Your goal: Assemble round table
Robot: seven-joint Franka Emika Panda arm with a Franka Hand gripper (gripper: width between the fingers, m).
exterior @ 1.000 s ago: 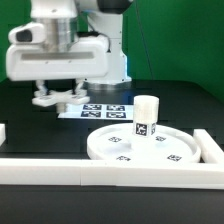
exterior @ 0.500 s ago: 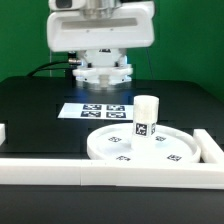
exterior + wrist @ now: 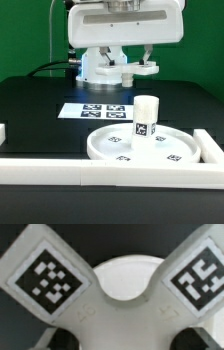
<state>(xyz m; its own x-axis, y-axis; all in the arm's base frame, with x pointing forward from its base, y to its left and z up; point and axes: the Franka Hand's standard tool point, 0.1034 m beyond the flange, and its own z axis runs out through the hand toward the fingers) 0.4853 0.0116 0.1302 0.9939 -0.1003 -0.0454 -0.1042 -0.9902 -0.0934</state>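
Observation:
The large rimmed round disc (image 3: 140,147) lies flat at the front of the table. The short cylindrical leg (image 3: 146,117) stands upright on its middle. High above the table, behind the disc, my gripper (image 3: 122,62) is shut on the cross-shaped lobed base (image 3: 143,69) and holds it in the air. In the wrist view the base (image 3: 120,308) fills the picture, with two tagged lobes spreading away. My dark fingers (image 3: 62,336) press its sides, and my gripper (image 3: 132,339) is shut on it.
The marker board (image 3: 97,110) lies flat on the black table behind the disc. A long white rail (image 3: 60,171) runs along the front edge. Another white rail piece (image 3: 208,147) stands at the exterior view's right, and a small white block (image 3: 3,133) at its left.
The arm has swung from the exterior view's left to above the middle, carrying the base up and toward the right. The disc and leg have not moved.

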